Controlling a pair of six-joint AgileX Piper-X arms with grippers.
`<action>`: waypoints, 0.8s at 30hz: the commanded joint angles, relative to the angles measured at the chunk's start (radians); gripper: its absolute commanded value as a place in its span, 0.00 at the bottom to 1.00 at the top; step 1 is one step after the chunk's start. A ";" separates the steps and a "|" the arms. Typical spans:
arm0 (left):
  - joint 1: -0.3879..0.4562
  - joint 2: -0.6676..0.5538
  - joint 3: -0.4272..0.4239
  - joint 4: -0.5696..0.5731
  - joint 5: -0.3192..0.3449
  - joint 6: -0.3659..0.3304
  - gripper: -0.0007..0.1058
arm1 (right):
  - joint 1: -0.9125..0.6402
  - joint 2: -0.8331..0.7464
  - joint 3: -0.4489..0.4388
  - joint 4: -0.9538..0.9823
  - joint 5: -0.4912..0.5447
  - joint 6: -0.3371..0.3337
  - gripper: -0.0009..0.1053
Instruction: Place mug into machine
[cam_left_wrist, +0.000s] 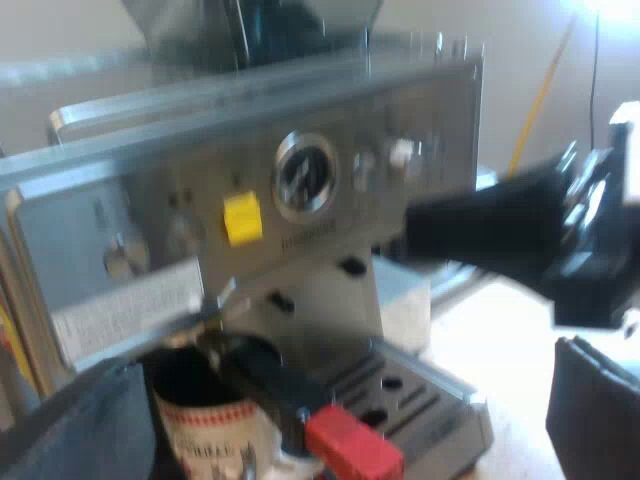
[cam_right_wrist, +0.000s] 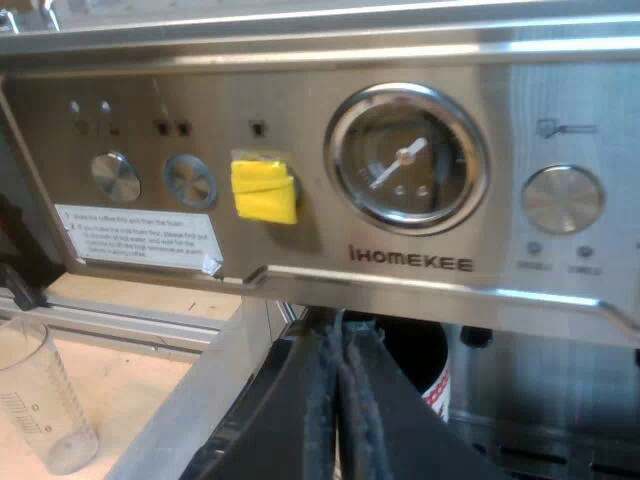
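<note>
Under the machine (cam_left_wrist: 300, 200), red-patterned white mug (cam_left_wrist: 205, 432)

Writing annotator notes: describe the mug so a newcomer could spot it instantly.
Find the espresso machine and the round gauge on its steel front. Under that front, beside the holder's red-ended handle, sits the mug. It alone is pale with red print and a dark inside; the measuring glass is clear and stands apart from the machine.

Brand "IHOMEKEE" is printed on the machine (cam_right_wrist: 300, 110) panel, just below the gauge (cam_right_wrist: 407, 160). The white sticker (cam_right_wrist: 140, 232) under the knobs (cam_right_wrist: 116, 177) carries small print, not legible. Measuring glass (cam_right_wrist: 40, 400) graduation numbers are unreadable. Mug (cam_left_wrist: 205, 430) print is illegible.
</note>
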 joint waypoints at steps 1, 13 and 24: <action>-0.001 -0.005 -0.007 -0.001 -0.012 -0.006 0.77 | 0.000 0.036 -0.041 -0.008 0.003 -0.016 0.01; -0.001 -0.005 -0.007 0.001 -0.012 -0.006 0.77 | -0.002 0.211 -0.217 -0.007 0.062 -0.022 0.01; -0.001 -0.005 -0.007 0.008 0.005 -0.006 0.77 | -0.016 0.295 -0.304 -0.024 0.117 -0.064 0.01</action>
